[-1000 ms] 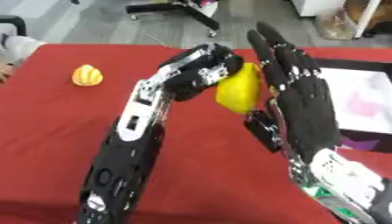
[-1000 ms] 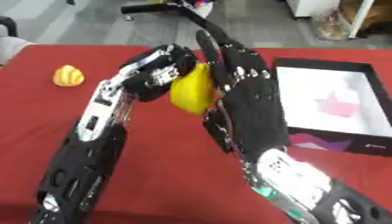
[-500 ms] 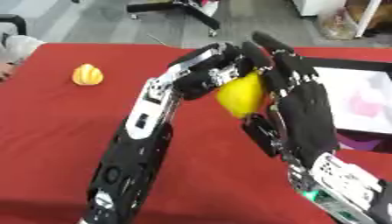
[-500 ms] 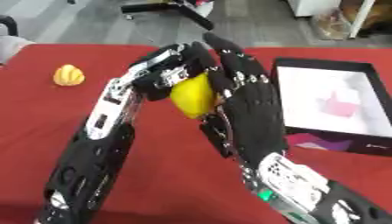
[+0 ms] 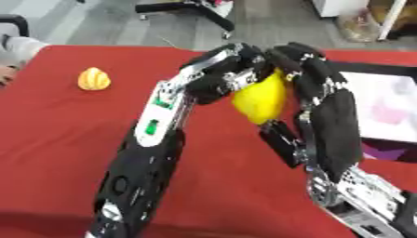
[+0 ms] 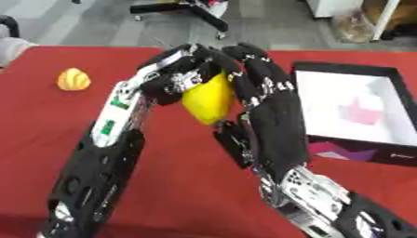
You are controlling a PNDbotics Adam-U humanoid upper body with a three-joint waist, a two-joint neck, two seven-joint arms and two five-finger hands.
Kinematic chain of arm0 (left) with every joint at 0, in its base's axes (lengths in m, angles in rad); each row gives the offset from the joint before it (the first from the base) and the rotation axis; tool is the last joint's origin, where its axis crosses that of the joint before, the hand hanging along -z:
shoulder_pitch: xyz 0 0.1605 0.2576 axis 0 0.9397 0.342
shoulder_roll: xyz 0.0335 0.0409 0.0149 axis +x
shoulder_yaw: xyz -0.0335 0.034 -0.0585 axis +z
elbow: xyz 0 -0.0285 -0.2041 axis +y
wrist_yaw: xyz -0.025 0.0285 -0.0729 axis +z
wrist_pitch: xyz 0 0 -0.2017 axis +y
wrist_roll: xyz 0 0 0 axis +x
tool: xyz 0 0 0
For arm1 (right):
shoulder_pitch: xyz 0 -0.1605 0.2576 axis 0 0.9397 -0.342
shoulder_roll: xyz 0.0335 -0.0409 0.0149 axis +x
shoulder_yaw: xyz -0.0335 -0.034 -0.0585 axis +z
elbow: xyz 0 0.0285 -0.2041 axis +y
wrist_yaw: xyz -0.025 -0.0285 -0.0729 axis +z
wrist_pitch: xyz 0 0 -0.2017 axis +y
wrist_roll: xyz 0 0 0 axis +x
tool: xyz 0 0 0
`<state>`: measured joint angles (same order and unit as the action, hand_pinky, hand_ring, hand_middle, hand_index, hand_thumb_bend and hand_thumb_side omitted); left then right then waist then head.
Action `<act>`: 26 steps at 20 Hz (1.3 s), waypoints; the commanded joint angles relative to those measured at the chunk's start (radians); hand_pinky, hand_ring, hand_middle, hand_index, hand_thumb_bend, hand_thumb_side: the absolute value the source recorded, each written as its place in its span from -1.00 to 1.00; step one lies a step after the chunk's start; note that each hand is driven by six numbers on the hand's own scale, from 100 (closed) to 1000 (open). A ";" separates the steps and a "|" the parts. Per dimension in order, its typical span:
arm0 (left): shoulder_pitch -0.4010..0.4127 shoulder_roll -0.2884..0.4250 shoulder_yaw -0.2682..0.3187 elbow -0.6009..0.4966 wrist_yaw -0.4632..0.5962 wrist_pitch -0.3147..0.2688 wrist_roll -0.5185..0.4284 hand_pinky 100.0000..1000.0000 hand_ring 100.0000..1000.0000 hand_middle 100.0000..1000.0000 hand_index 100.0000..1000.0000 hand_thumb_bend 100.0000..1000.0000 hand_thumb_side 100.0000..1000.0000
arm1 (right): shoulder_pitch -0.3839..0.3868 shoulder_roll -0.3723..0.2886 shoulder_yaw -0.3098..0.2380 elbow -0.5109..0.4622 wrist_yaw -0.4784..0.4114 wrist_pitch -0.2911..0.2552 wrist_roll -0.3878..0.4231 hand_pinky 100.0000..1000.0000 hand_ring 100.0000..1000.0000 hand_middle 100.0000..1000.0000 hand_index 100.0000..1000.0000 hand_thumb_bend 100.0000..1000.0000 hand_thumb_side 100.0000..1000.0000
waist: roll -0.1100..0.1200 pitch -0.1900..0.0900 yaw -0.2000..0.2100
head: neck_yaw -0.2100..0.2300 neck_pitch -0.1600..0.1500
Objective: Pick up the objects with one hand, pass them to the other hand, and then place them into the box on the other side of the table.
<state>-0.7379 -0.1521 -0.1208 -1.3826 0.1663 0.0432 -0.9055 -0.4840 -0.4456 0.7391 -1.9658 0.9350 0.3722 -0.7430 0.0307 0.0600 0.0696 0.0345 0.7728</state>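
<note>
A yellow lemon-like fruit [image 5: 259, 101] hangs above the middle of the red table [image 5: 57, 130], held between both hands. My left hand [image 5: 218, 79] grips it from the left, fingers curled round its upper part. My right hand [image 5: 332, 118] stands upright against its right side, palm to the fruit, fingers bent over its top and thumb low beside it. A small croissant lies on the table at the far left. The black box [image 6: 345, 68] with a white inside and a pink shape lies at the right.
The box's dark front wall [image 6: 358, 152] stands close behind my right forearm. Beyond the table's far edge a black chair base [image 5: 191, 8] stands on the grey floor. Red cloth stretches between the croissant and my left arm.
My right hand's fingers, straight a second ago, have curled over the top of the yellow fruit. The left hand has kept hold of the fruit and shifted slightly right.
</note>
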 commanded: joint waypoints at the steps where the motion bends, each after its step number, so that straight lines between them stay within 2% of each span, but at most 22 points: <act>1: 0.003 -0.003 -0.006 0.004 -0.013 0.013 -0.002 0.08 -0.45 -0.74 -0.49 -1.00 -0.23 | -0.031 0.020 -0.037 -0.034 0.006 0.144 -0.164 0.04 0.52 0.27 -0.24 -1.00 -0.06 | -0.004 -0.007 0.000 | 0.002 -0.003; 3: 0.004 -0.003 -0.005 0.002 -0.014 0.019 -0.002 0.09 -0.42 -0.70 -0.46 -1.00 -0.24 | -0.030 0.022 -0.043 -0.034 0.010 0.144 -0.164 0.03 0.52 0.24 -0.38 -1.00 -0.05 | -0.004 -0.007 0.000 | 0.003 -0.003; 7: 0.006 -0.002 -0.003 -0.001 -0.012 0.028 -0.002 0.10 -0.40 -0.67 -0.42 -1.00 -0.24 | -0.029 0.023 -0.056 -0.034 0.010 0.145 -0.164 0.03 0.52 0.18 -0.52 -1.00 -0.05 | -0.004 -0.008 0.000 | 0.004 -0.003; 20: 0.009 -0.004 0.002 -0.008 -0.008 0.044 -0.002 0.13 -0.31 -0.57 -0.32 -1.00 -0.28 | -0.026 0.024 -0.076 -0.034 0.001 0.148 -0.164 0.02 0.53 0.12 -0.59 -1.00 -0.02 | -0.004 -0.007 -0.003 | 0.005 -0.003; 22: 0.009 -0.005 0.002 -0.011 -0.006 0.044 -0.002 0.16 -0.26 -0.50 -0.25 -1.00 -0.31 | -0.024 0.023 -0.075 -0.034 0.000 0.145 -0.164 0.03 0.53 0.13 -0.60 -1.00 -0.02 | -0.003 -0.007 -0.003 | 0.005 -0.003; 24: 0.009 -0.006 0.000 -0.018 0.000 0.044 -0.002 0.20 -0.19 -0.41 -0.15 -1.00 -0.14 | -0.021 0.022 -0.069 -0.034 -0.001 0.139 -0.164 0.04 0.53 0.13 -0.61 -1.00 -0.02 | -0.003 -0.007 -0.004 | 0.004 -0.003; 26: 0.008 -0.008 -0.001 -0.028 0.014 0.045 -0.002 0.25 -0.11 -0.31 -0.04 -1.00 0.12 | -0.019 0.021 -0.063 -0.034 -0.001 0.132 -0.164 0.04 0.52 0.14 -0.61 -1.00 -0.03 | -0.003 -0.006 -0.004 | 0.003 -0.003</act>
<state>-0.7252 -0.1591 -0.1163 -1.4012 0.1805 0.0849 -0.9060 -0.4835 -0.4298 0.6927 -1.9658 0.9364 0.3652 -0.7500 0.0297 0.0604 0.0668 0.0373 0.7728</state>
